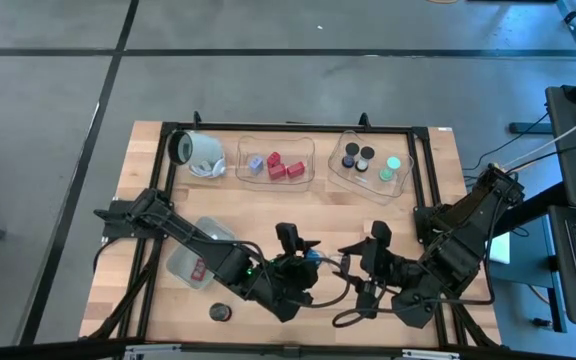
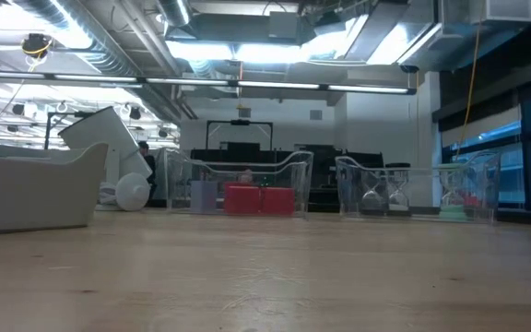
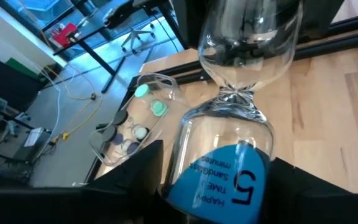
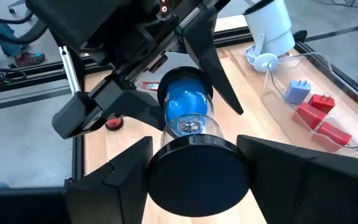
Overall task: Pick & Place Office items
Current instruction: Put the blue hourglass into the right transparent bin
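Observation:
A clear glass hourglass (image 1: pixel 326 260) with blue sand at one end and a black cap at the other lies level between my two grippers near the table's front edge. My left gripper (image 1: pixel 311 263) is shut on its blue end (image 3: pixel 229 180). My right gripper (image 1: pixel 355 262) is shut on its black cap (image 4: pixel 197 177). Red and blue blocks lie in a clear tray (image 1: pixel 275 160) at the back. Black cylinders and mint-green discs lie in a second clear tray (image 1: pixel 371 165). My left gripper pinches the hourglass's blue-sand bulb (image 3: pixel 185 155) between its two fingers (image 3: pixel 135 180), coming level from the table's left and along the hourglass. The hourglass lies level, clear of the table. My right gripper has the black end cap (image 4: pixel 166 155) between its two fingers (image 4: pixel 126 174), one on each side of the rim. It comes level from the table's right, along the hourglass.
A white cylinder with a dark end (image 1: pixel 196 150) lies at the back left. A grey-blue tray (image 1: pixel 190 258) holding a red card sits under my left arm. A small dark disc (image 1: pixel 221 312) lies near the front edge. Black rails frame the table.

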Controlling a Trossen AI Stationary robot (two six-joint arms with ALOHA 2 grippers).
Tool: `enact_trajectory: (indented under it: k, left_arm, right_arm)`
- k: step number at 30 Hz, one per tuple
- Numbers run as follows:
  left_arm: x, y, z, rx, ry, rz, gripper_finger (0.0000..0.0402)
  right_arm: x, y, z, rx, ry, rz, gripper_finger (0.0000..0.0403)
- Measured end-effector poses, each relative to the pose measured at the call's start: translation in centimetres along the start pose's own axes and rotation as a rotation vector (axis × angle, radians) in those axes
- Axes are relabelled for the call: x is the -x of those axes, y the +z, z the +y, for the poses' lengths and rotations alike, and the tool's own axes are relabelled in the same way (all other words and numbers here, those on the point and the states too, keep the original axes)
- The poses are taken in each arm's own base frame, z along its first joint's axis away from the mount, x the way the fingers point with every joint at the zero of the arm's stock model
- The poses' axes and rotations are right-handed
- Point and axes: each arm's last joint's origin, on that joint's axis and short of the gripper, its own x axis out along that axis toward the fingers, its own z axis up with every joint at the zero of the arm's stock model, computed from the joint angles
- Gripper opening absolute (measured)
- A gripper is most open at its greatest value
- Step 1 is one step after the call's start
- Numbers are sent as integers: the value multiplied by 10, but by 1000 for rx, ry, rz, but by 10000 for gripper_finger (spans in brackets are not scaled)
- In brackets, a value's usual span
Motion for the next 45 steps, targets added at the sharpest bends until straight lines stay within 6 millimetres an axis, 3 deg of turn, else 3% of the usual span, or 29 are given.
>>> enact_trajectory:
  k: [9,18,26,32,36,45]
  left_arm:
    - [0,0,-1,5,-19,-1,194]
    - [-1,1,-1,19,-31,-4,192]
    - [-14,0,10,14,-4,22,195]
    - [-47,-3,37,24,-28,99,192]
    - [-79,-7,68,82,-55,159,194]
    - [-177,-38,121,292,-172,269,192]
  right_arm:
    - [0,0,0,0,4,6,224]
    - [-7,2,-3,-13,72,102,313]
    - [15,11,-40,-132,126,268,348]
    - [38,4,-68,-137,-39,283,350]
    - [43,-2,-77,-104,-139,288,350]
    - [42,-9,-84,-6,-229,268,350]
